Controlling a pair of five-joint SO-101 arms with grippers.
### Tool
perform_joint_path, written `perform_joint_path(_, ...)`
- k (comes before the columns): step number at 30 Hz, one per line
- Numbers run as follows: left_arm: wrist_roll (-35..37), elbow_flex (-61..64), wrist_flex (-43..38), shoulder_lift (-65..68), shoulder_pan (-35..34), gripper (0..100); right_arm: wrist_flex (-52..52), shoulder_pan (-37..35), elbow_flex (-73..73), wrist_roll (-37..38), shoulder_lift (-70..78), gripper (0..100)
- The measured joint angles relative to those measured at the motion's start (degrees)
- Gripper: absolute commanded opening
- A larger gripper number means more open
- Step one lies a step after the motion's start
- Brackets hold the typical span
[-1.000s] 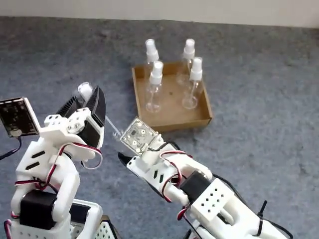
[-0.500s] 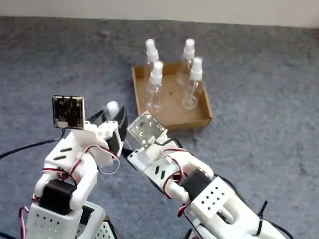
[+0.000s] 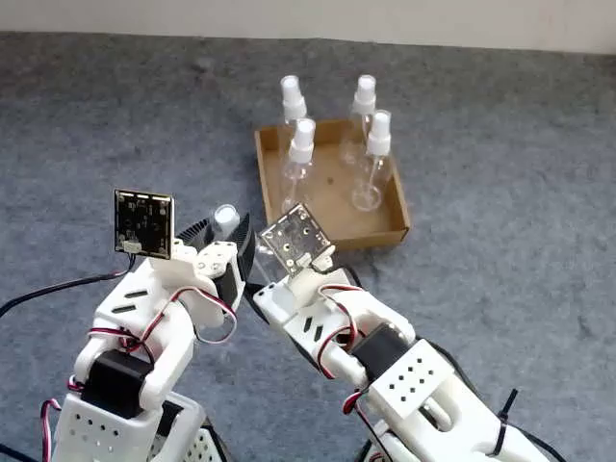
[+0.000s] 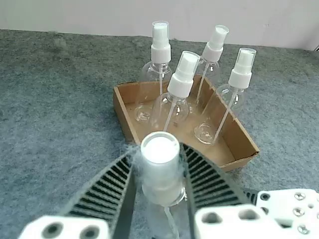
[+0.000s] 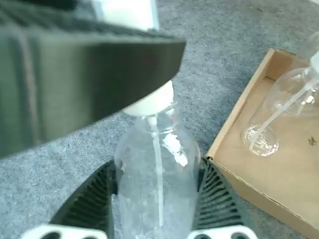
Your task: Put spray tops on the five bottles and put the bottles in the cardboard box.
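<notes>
Now left claw closer to bottle, spray top seemingly seated

Cardboard box: shallow, open, upper centre of high view. 4 clear bottles w/ white spray tops upright inside, 2x2. 5th bottle: clear, upright, clamped in right gripper. Its spray top sits on neck, dip tube inside, pinched by left gripper, left of centre.
</notes>
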Motion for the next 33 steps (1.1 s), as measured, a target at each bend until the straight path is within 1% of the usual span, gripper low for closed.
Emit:
perform_joint_path(6, 0.00, 0.97, 0.00, -0.09, 0.18, 0, 0.00, 0.00, 0.09, 0.00, 0.00, 0.4)
perform_joint_path(11, 0.00, 0.97, -0.09, -0.09, 2.73, 0, 0.00, -0.97, 0.09, 0.00, 0.00, 0.4)
perform_joint_path(17, 0.00, 0.97, -0.09, -0.09, 2.73, 0, 0.00, -1.14, 0.09, 0.00, -0.09, 0.4)
perform_joint_path(20, 0.00, 1.41, -0.09, -0.09, 2.73, 0, 0.00, -0.97, 0.09, 0.00, -3.60, 0.4)
perform_joint_path(23, 0.00, 1.67, -2.29, -0.18, 3.25, 0, 0.09, -0.97, 0.88, 0.00, -9.67, 0.4)
perform_joint_path(26, 0.00, 1.76, -2.73, -0.26, 3.34, 0, 0.18, -0.97, 1.76, 0.00, -13.98, 0.4)
perform_joint_path(31, 0.00, 1.76, -2.81, -0.26, 3.25, 0, 0.18, -0.88, 2.99, 0.09, -15.47, 0.4)
perform_joint_path(33, 0.00, 1.85, -2.81, -0.26, 3.25, 0, 0.18, -0.88, 3.60, 2.46, -15.82, 0.4)
